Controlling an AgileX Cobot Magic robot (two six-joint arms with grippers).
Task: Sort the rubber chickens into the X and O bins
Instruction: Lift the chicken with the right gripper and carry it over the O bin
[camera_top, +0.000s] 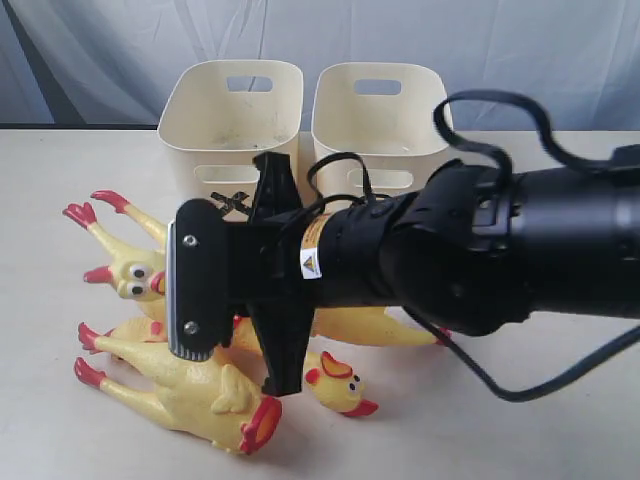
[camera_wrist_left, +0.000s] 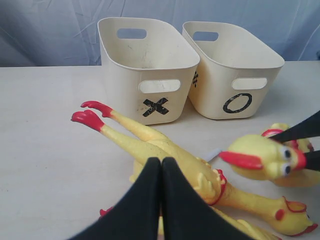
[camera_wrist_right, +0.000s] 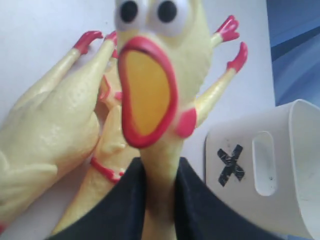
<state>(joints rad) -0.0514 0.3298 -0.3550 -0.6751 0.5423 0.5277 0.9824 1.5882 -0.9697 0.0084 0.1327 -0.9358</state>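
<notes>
Right claw (camera_wrist_right: 160, 169): closed on the neck of a chicken (camera_wrist_right: 150, 85), gripping just below the head. The open red beak faces the wrist camera. In the exterior view the right arm (camera_top: 480, 255) reaches across the middle to the left side, and the claw itself is hidden behind the arm's front plate. Left claw (camera_wrist_left: 161, 165): closed, fingers pressed together, holding nothing. It hangs over a long chicken (camera_wrist_left: 165, 147), which lies on the desk (camera_wrist_left: 50, 150) with its red feet pointing past the left side of the X bin (camera_wrist_left: 120, 90) and its head at the opposite end. The held chicken's head sits beside that chicken's neck, in front of the O bin (camera_wrist_left: 212, 90). The other chickens (camera_top: 190, 395) lie heaped on the desk in front of the X bin, touching one another. The two bins stand side by side at the back of the desk, close together, marks facing the heap. In the exterior view the X bin is on the left and the O bin on the right.
</notes>
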